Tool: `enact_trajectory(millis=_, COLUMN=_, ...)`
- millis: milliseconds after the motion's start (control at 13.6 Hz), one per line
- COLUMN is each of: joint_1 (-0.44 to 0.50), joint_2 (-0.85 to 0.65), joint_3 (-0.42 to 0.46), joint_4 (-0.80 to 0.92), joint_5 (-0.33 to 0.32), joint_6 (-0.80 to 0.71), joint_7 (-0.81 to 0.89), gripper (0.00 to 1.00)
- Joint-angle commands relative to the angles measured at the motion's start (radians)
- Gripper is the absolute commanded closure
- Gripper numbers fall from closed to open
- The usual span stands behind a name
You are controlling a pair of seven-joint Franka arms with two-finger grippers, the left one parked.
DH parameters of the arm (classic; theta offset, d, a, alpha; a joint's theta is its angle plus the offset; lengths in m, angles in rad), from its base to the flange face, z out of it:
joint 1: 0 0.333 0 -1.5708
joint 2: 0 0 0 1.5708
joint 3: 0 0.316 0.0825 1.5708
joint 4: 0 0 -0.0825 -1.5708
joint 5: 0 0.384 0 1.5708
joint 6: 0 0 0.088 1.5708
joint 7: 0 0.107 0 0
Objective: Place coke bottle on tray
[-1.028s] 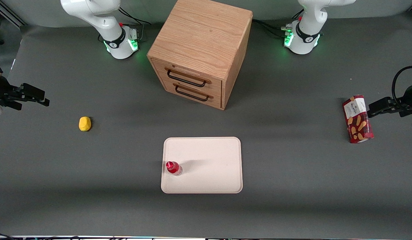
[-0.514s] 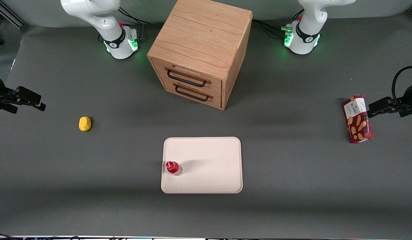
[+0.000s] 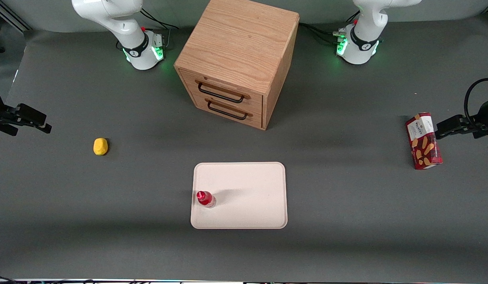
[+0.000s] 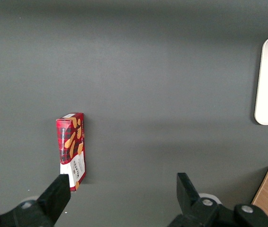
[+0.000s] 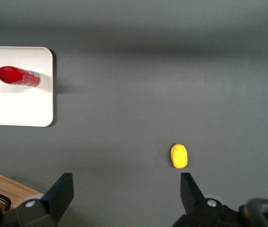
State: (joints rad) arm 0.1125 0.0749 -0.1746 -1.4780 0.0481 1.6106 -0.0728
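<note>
A: Start with your gripper point(image 5: 125, 196). What are the fingers point(image 5: 60, 191) doing?

B: They stand spread wide apart with nothing between them. In your right wrist view only bare grey table point(image 5: 172, 71) shows in the gap, and a small yellow object point(image 5: 179, 156) lies on the mat close to one fingertip without touching it.

A: And where does the gripper point(image 3: 34, 120) sit in the front view?

B: Out at the working arm's end of the table, raised above the mat, well apart from everything you care about. The yellow object point(image 3: 100, 146) lies between it and the tray, nearer to the gripper.

A: So where is the coke bottle point(image 3: 205, 198)?

B: On the tray point(image 3: 252, 185). It stands upright inside the rim, close to the tray edge that faces the working arm's end and nearer to the front camera than the tray's middle. Your wrist view shows the same: the coke bottle point(image 5: 13, 75), red cap and red wrap, on the pale tray point(image 5: 15, 109) near its rounded corner.

A: What else is on the table?

B: A wooden drawer cabinet point(image 3: 238, 59) with two dark handles stands farther from the front camera than the tray. A red biscuit box point(image 3: 423, 141) lies toward the parked arm's end, and it shows flat on the mat in the left wrist view point(image 4: 71, 150) too.
</note>
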Motion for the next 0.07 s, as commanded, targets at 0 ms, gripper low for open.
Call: enact_trajectory(millis=0, joint_1=0.006, joint_2=-0.010, joint_3=0.000, joint_4=-0.001, joint_5=-0.025, joint_6=0.006, joint_7=0.024, gripper=0.00)
